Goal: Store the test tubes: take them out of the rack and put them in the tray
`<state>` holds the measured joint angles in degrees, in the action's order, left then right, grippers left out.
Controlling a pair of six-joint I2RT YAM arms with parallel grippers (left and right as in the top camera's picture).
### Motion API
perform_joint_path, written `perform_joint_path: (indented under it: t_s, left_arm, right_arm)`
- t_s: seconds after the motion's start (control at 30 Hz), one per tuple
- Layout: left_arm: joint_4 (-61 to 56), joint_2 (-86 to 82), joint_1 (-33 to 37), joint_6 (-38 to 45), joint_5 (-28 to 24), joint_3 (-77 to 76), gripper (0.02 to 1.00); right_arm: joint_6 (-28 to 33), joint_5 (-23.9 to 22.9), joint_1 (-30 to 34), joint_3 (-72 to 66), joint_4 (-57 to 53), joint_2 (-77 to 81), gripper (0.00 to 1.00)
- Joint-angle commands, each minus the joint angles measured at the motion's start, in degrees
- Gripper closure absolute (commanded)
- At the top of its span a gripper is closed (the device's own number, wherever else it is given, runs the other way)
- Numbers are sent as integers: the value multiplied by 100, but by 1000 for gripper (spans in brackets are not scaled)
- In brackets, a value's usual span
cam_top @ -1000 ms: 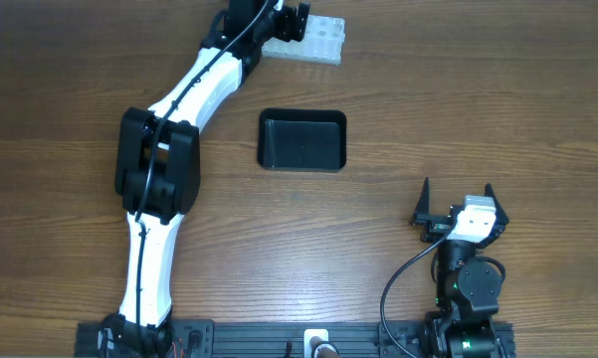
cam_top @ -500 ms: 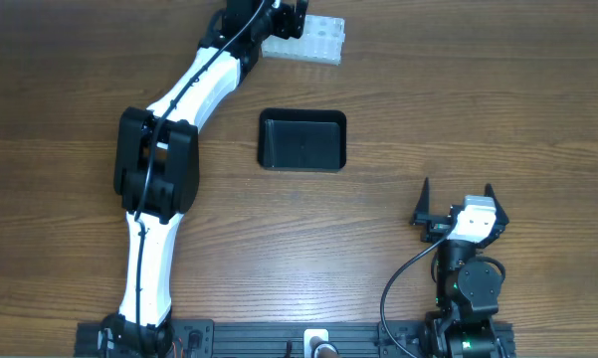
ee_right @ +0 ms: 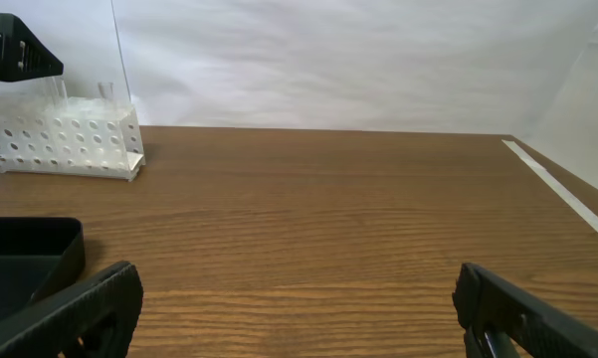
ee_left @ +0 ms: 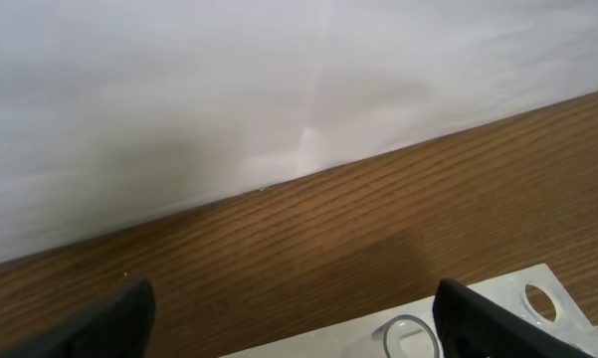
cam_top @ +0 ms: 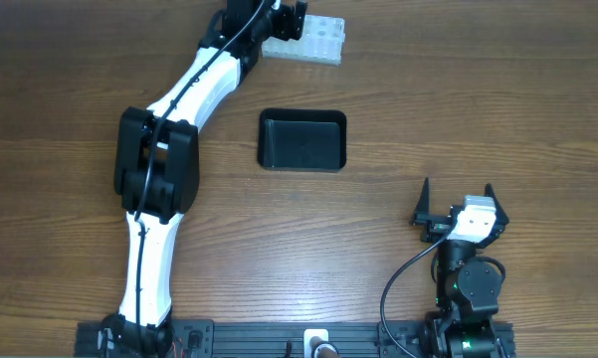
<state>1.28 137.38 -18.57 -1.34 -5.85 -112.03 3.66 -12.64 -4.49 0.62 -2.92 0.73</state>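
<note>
Both spread: L end effector [cam_top: 285, 20] over white perforated rack [cam_top: 320, 40], R end effector [cam_top: 457, 191] parked; black tray [cam_top: 302, 113].

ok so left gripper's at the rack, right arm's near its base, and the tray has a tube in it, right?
No, the tray is empty, per the top view. Left gripper at the rack and right arm near its base both hold.

Showing white shells on the long links of the left arm [cam_top: 211, 75], swelling into boxy black joint housings. Carrying a thin black cable along those white links. Ending in black fingers on the left claw [ee_left: 294, 308] and the right claw [cam_top: 458, 189] alike. Wearing a white block and a looping black cable on the otherwise black right arm [cam_top: 466, 278].
</note>
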Motion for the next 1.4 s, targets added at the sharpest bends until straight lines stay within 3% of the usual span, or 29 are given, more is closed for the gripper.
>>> perform_joint_path:
  t_s: [0.03, 0.4, 0.73, 1.03, 1.4]
  left_arm:
    - [98, 118, 31, -55, -72, -59, 163]
    - [216, 118, -155, 251, 61, -59, 251]
    - [317, 118, -195, 247, 140, -59, 496]
    - [330, 118, -195, 247, 140, -59, 656]
    - [330, 118, -195, 247, 140, -59, 783]
  right_arm:
    - [26, -70, 28, -33, -7, -39, 7]
    - [26, -70, 28, -33, -7, -39, 9]
    - [26, -70, 28, -33, -7, -39, 9]
    - [26, -70, 28, -33, -7, -39, 7]
    - [26, -70, 28, -33, -7, -39, 7]
